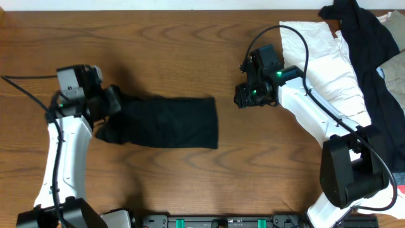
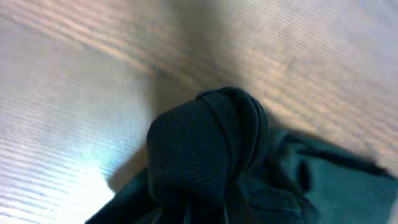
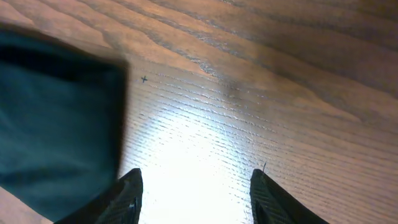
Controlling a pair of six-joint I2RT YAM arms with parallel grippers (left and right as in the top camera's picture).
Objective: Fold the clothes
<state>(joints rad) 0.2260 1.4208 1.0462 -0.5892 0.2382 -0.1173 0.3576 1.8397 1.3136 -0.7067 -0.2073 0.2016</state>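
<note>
A black garment lies folded on the wooden table, left of the middle, with its left end lifted. My left gripper is at its left end, shut on a bunched fold of the black cloth; its fingers are hidden by the fabric. My right gripper is open and empty over bare wood, a little right of the garment's right edge, which shows dark at the left of the right wrist view. Its two fingertips are wide apart.
A pile of clothes sits at the back right corner: a white garment with a black one draped over it. The right arm's base stands at the front right.
</note>
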